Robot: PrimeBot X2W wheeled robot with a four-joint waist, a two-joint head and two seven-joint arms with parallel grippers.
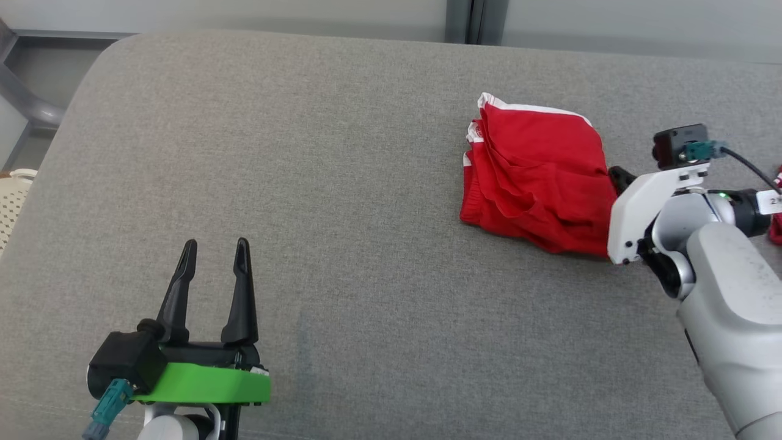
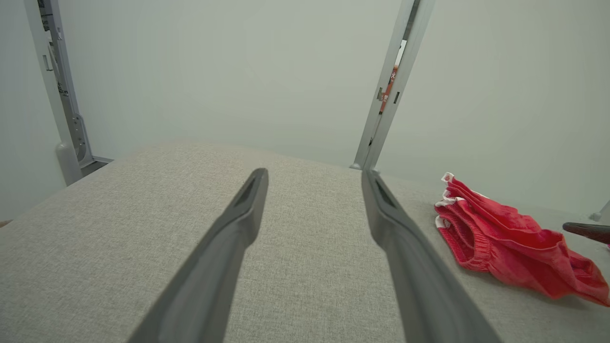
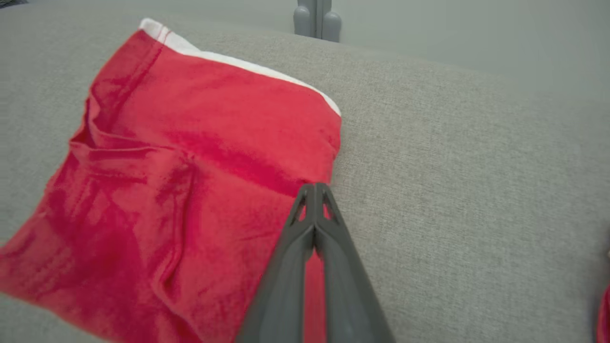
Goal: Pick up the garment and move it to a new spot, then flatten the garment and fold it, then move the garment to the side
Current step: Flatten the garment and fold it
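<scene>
- Red garment (image 1: 537, 171), white-trimmed, lies in rumpled layers on the grey cushion (image 1: 305, 153), right of middle.
- Right gripper (image 3: 314, 186): fingers pressed together, tips over the garment's edge; no cloth visibly pinched.
- Left gripper (image 1: 217, 245): fingers spread wide, empty, well apart from the garment.

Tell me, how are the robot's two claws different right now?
The left claw is open, fingers spread apart; the right claw is shut, fingers pressed together. The left claw is over bare grey cushion, well away from the red garment; the right claw sits at the garment's edge. The left claw has a green base; the right claw a white base. Both have two long dark fingers.
</scene>
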